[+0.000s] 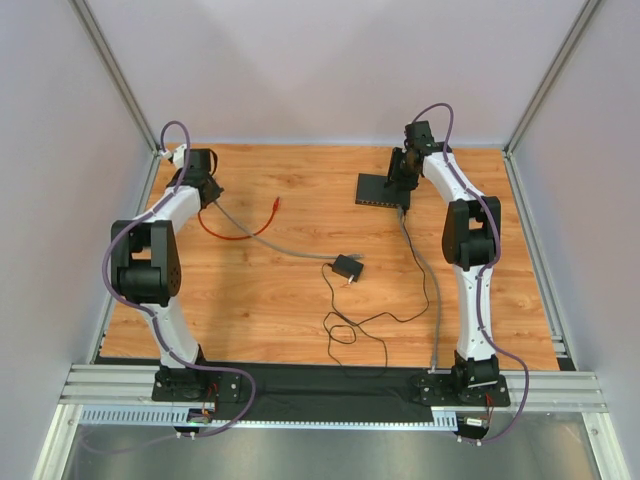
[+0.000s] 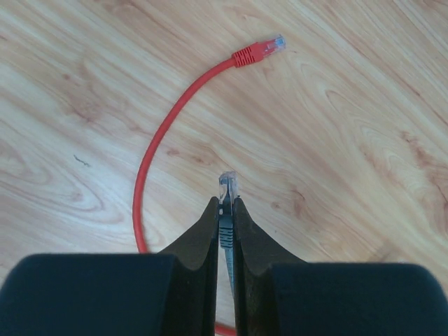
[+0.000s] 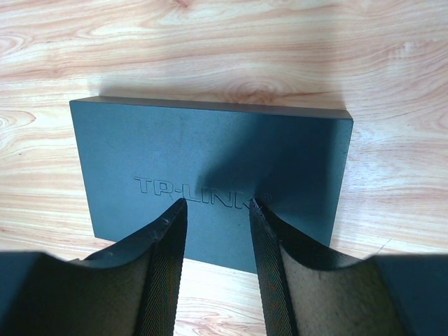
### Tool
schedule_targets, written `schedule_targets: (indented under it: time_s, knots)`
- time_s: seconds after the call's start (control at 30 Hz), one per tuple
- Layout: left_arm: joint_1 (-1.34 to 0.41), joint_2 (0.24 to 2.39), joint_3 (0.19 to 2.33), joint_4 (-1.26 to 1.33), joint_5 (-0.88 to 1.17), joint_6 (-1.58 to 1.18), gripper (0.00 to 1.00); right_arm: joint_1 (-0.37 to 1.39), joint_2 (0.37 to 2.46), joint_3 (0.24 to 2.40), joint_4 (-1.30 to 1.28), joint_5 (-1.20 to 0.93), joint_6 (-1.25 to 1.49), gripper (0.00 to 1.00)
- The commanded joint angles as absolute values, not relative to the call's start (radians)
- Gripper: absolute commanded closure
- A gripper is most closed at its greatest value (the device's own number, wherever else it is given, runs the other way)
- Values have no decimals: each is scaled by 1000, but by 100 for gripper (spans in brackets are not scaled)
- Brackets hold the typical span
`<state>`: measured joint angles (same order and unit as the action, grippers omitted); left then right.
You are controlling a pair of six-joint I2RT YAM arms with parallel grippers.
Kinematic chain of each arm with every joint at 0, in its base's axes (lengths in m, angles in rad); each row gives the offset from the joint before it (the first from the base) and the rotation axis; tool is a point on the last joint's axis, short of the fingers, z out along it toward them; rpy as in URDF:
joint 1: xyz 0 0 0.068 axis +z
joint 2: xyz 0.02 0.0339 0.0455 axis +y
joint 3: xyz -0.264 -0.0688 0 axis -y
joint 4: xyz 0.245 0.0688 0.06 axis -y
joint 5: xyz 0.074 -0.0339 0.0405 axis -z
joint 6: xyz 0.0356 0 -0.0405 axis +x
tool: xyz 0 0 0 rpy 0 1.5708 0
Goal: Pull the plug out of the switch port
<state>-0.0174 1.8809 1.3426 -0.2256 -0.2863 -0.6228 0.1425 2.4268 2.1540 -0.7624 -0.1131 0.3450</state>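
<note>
Your left jaws are clamped on the clear plug (image 2: 227, 185) of a grey cable (image 1: 270, 243). That plug hangs free above the surface (image 1: 250, 300) at the far left, near the red cable (image 2: 161, 133) and well apart from the switch (image 3: 210, 154). The switch lies at the far right of the surface, and your right jaws stand apart just over its lid, either side of the embossed lettering. Whether they touch it you cannot tell from the wrist view. The switch port (image 1: 382, 203) faces the near side. It is hidden from the right wrist camera and too small overhead to read, so you cannot confirm which sockets are empty. A second grey cable (image 1: 436, 335) reaches the switch's near edge, and whether it is seated is also unclear.

Judging by this, the plug in your grip is out and the step in hand is to finish cleanly. Lower the left wrist until the plug is close to the wood, then part the jaws slowly so it does not spring onto the red cable. Watch the slack that runs past the small black adapter (image 1: 348, 266): a pull leftward may drag the adapter and its thin cord. Hold the right jaws over the switch until the grey cable lies slack, then lift straight up so the box does not shift
</note>
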Motion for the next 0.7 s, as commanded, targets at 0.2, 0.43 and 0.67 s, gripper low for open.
schedule_targets:
  time_s: [0.2, 0.43, 0.67]
  knots:
    - [-29, 1738, 1267, -207, -477, -710, 71, 135, 2503, 2123, -853, -67, 342, 56]
    - [-150, 1635, 1210, -57, -411, -660, 48, 133, 2499, 2115, -851, -69, 339, 56]
    - [-336, 1707, 1219, 244, 48, -667, 49, 133, 2497, 2114, -847, -67, 339, 56]
